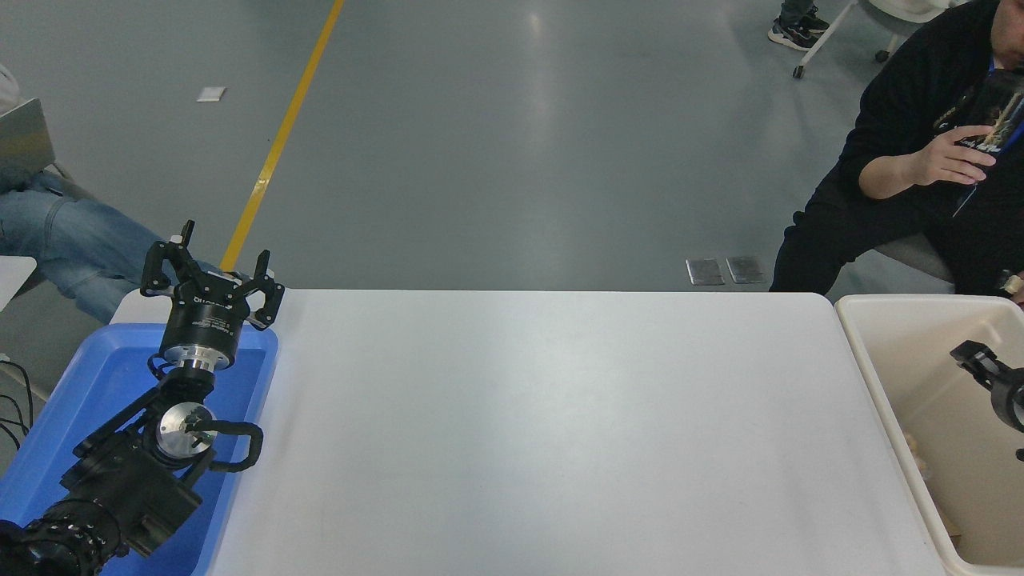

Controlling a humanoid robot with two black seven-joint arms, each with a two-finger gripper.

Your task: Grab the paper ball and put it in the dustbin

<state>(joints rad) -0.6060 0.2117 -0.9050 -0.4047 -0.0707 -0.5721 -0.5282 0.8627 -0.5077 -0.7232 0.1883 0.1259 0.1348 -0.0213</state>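
The dustbin (868,364) is a cream tub at the table's right end, cut off by the picture's edge. My right gripper (986,370) reaches in from the right edge and hangs inside the tub, open and holding nothing; only one finger (970,354) shows fully. The paper ball is no longer between the fingers. A small tan bit (912,442) shows low by the tub's near-left wall; I cannot tell whether it is the ball. My left gripper (210,268) is parked open over the far end of the blue tray.
A shallow blue tray (80,376) lies at the table's left end under the left arm. A person in black sits beyond the tub at the top right, hand (944,156) raised. Another person's jeans (72,240) show at the far left.
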